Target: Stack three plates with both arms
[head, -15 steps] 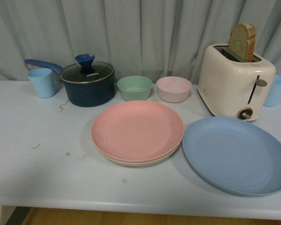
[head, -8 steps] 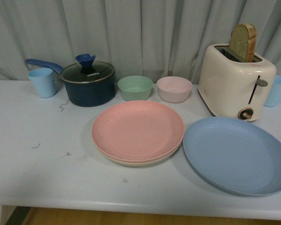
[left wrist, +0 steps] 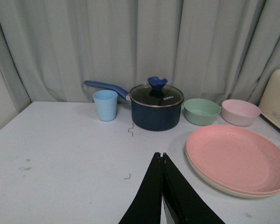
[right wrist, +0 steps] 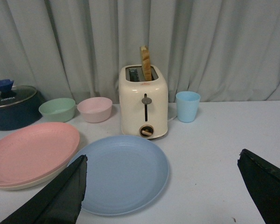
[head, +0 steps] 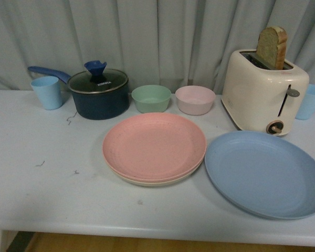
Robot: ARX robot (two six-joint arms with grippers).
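Observation:
The pink plate (head: 154, 145) lies on top of the beige plate (head: 156, 182) at the middle of the white table (head: 42, 184); only the beige rim shows. To their right the blue plate (head: 265, 173) lies alone, its edge close to the stack. Neither arm shows in the front view. In the left wrist view my left gripper (left wrist: 161, 156) is shut and empty, hovering over bare table beside the pink plate (left wrist: 238, 156). The right wrist view shows my right gripper (right wrist: 162, 158) wide open, one finger (right wrist: 67, 189) over the blue plate's (right wrist: 123, 172) edge, the other beyond it.
Along the back stand a light blue cup (head: 47, 92), a dark blue lidded pot (head: 98, 94), a green bowl (head: 151, 98), a pink bowl (head: 195, 100), a cream toaster (head: 264, 94) with bread, and another blue cup (head: 310, 101). A grey curtain hangs behind.

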